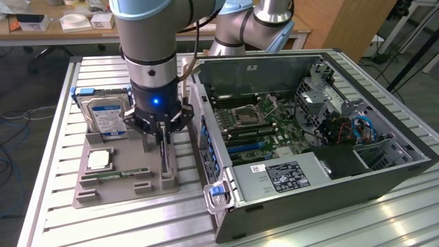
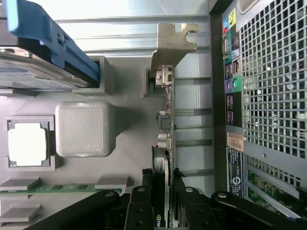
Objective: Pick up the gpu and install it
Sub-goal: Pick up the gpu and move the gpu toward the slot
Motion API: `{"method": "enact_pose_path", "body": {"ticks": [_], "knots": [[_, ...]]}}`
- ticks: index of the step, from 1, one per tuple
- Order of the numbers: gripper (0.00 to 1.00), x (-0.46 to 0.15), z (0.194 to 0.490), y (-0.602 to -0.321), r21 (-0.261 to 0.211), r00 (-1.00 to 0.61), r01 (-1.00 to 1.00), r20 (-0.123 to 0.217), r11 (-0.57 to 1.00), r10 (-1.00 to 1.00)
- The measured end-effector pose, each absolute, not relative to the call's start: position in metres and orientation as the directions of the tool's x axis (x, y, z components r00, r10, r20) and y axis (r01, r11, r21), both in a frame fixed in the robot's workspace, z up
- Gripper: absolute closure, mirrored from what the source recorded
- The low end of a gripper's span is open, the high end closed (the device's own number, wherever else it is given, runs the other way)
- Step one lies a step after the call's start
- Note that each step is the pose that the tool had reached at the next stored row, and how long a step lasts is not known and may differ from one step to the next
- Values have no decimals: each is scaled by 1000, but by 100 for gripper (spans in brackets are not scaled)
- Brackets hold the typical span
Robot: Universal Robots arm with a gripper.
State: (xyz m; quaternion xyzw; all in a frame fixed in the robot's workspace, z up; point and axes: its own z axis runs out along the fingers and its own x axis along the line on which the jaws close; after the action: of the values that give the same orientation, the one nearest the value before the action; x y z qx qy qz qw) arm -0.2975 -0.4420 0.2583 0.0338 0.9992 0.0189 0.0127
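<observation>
The gripper [image 1: 162, 135] hangs straight down from the arm over the grey parts tray [image 1: 103, 191], which lies on the slatted metal table [image 1: 103, 226] at the exterior view's left of the open computer case [image 1: 309, 193]; its jaws are closed onto the gpu [image 1: 164, 157], one finger pressed against each flat face near the card's upper edge. The gpu stands upright on its long edge, thin and dark, at the side of the tray nearest the case; its lower edge reaches down to the slotted supports of the tray, and whether it has left them cannot be told.

In the wrist view the gripper [image 2: 161, 189] has the card wedged between its black fingers [image 2: 143, 199]; the gpu [image 2: 164, 122] runs away from them edge-on, ending in a pale metal bracket, with the tray [image 2: 129, 158] on one side and the case's rear panel [image 2: 273, 96] with its coloured ports on the other.

On the tray, further to the exterior view's left, the blue-labelled hard drive [image 1: 106, 116] stands upright at the far end in a blue carrier; a square processor [image 1: 99, 159] sits nearer in its recess; a green memory stick [image 1: 113, 175] stands on its long edge nearer still. Inside the case, the motherboard [image 1: 268, 128] lies exposed, with the grey power supply [image 1: 281, 177] along the near side.
</observation>
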Motion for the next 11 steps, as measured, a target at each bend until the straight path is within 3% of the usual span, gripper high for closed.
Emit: {"method": "enact_pose_path", "body": {"ticks": [11], "knots": [[74, -298, 286, -442, 39, -997, 67, -24, 997, 68]]}}
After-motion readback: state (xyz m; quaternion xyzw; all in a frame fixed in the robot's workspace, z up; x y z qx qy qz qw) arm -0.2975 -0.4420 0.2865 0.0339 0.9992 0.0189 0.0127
